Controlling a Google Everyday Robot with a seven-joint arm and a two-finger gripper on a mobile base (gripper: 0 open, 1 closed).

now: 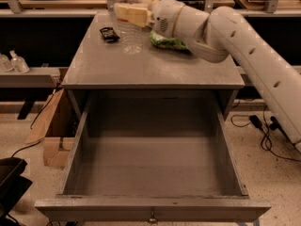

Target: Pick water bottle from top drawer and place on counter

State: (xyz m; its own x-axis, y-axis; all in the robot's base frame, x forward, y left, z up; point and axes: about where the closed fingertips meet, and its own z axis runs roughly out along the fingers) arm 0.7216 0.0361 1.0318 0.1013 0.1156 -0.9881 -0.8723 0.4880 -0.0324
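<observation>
The water bottle (129,34) is clear and ribbed and is held upright above the back of the grey counter (155,67). My gripper (126,14) is shut on the water bottle's upper part, its cream fingers (134,14) clamped across it. The white arm reaches in from the right. The top drawer (150,173) is pulled fully open below, with a plain grey inside that holds nothing and a small knob (151,217) on its front panel.
A small black object (109,34) lies at the counter's back left. A green bag (169,42) lies behind the arm. Two pump-top sanitizer bottles (14,61) stand on the left bench. A cardboard box (54,131) sits on the floor left; cables lie at right.
</observation>
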